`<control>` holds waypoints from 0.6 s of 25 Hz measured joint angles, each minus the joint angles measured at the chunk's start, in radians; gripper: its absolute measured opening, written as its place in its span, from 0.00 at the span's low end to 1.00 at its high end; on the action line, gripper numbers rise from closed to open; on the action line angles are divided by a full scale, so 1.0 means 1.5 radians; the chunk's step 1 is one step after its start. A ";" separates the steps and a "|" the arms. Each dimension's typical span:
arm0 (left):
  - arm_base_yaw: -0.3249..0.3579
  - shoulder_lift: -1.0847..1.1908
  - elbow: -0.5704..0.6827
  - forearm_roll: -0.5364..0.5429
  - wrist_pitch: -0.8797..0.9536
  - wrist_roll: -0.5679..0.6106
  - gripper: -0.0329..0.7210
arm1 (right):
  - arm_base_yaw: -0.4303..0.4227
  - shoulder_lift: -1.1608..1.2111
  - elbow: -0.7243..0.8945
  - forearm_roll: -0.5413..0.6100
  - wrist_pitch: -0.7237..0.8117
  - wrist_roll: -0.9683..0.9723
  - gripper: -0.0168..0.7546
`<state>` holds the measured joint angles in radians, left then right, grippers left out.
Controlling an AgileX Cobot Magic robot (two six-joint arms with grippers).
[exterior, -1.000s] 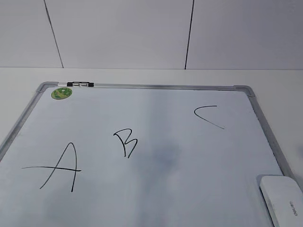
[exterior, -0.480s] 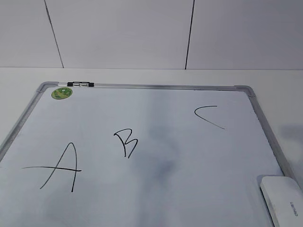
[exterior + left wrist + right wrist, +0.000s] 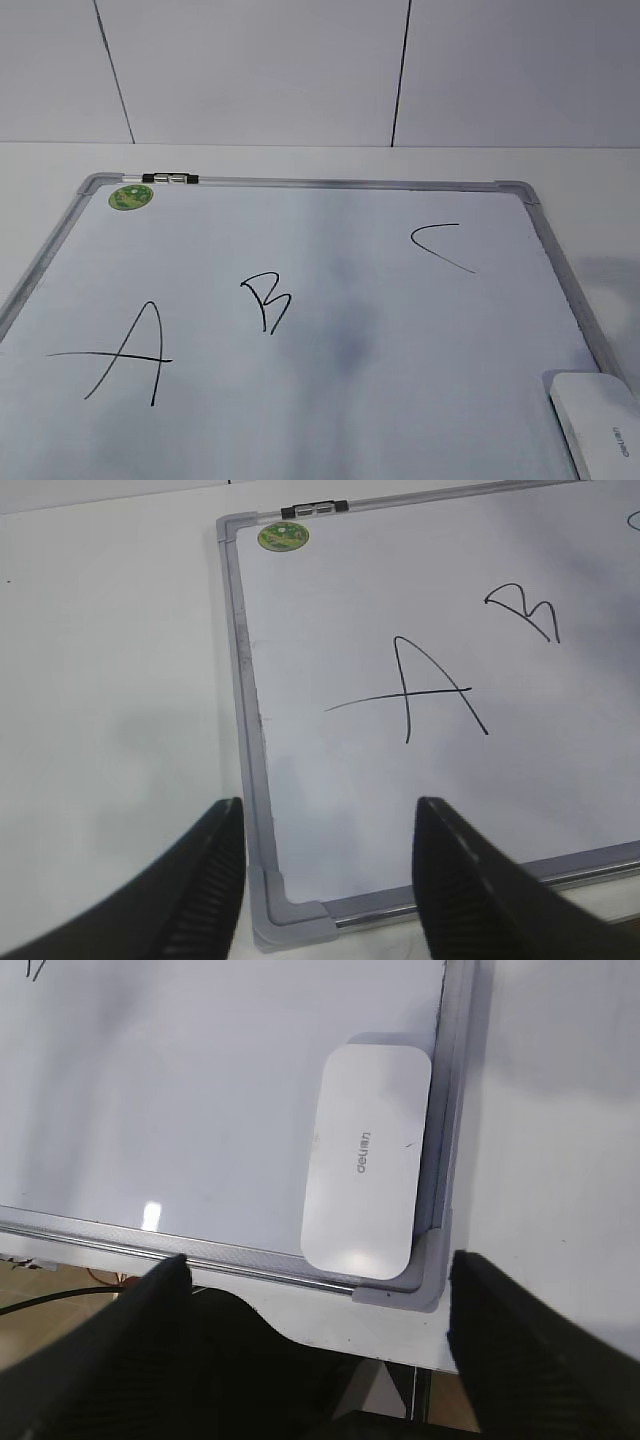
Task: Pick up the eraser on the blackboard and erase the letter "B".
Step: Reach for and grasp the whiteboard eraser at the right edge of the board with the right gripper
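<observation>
The blackboard (image 3: pixel 330 300) is a white dry-erase board with a grey frame, lying flat on the table. The letter "B" (image 3: pixel 265 300) is small and black, between a larger "A" (image 3: pixel 125 352) and a "C" (image 3: pixel 440 245); it also shows in the left wrist view (image 3: pixel 525 608). The white eraser (image 3: pixel 600 425) lies in the board's near right corner, and in the right wrist view (image 3: pixel 365 1155). My right gripper (image 3: pixel 315 1270) is open and empty, above the table edge just short of the eraser. My left gripper (image 3: pixel 328 815) is open and empty over the board's near left corner.
A round green sticker (image 3: pixel 130 197) and a black clip (image 3: pixel 170 179) sit at the board's far left corner. White table surface (image 3: pixel 110 680) lies left of the board. The table's front edge and a dark cable (image 3: pixel 50 1298) show below it in the right wrist view.
The eraser has not moved in the exterior view, and a faint shadow on the table right of the board has grown. The letters have not changed.
</observation>
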<state>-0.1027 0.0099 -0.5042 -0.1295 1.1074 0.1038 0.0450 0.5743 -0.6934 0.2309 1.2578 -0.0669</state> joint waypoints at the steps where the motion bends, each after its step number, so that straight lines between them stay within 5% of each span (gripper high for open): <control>1: 0.000 0.000 0.000 0.000 0.000 0.000 0.59 | 0.000 0.008 0.000 0.002 0.000 0.000 0.84; 8: 0.000 0.004 -0.014 0.000 0.000 0.000 0.64 | 0.000 0.081 0.000 0.017 0.000 -0.001 0.86; 15: 0.000 0.139 -0.146 0.003 0.000 0.000 0.67 | 0.000 0.119 0.000 0.017 -0.002 -0.013 0.86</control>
<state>-0.1027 0.2191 -0.7230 -0.1254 1.1074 0.1038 0.0450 0.7535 -0.6934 0.2559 1.2546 -0.0861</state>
